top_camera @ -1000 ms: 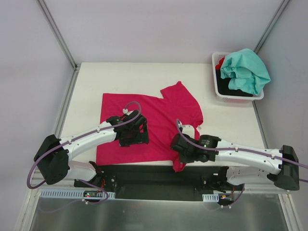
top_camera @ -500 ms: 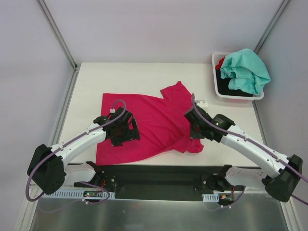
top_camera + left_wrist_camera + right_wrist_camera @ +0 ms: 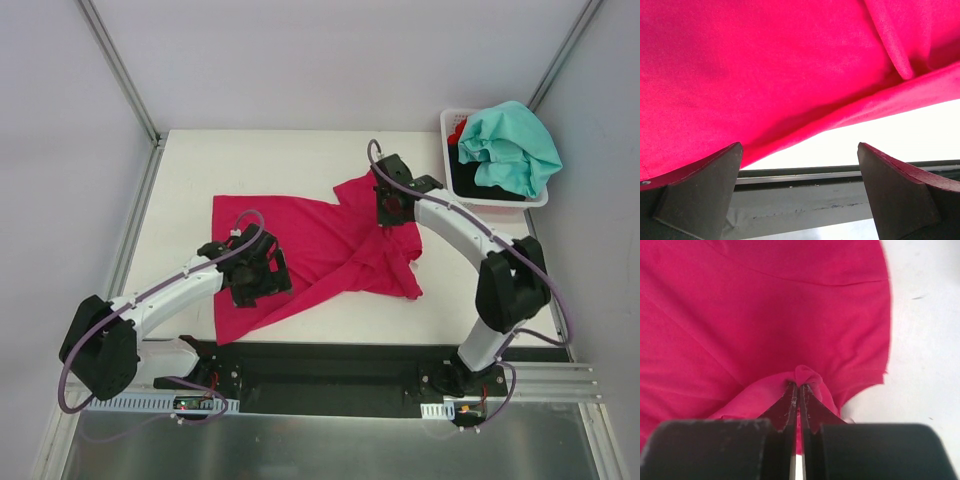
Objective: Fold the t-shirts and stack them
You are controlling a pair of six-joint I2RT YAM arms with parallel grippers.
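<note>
The magenta t-shirt (image 3: 320, 245) lies partly doubled over mid-frame on the table (image 3: 300, 160). My right hand (image 3: 799, 386), clenched on a pinch of its cloth at upper right, should lay that flat before letting go. My left hand (image 3: 800, 155) is released, lower left.

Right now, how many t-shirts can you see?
4. The pink t-shirt lies on the table; the teal one tops the basket, with a black one and a red one under it. More may be hidden.
</note>
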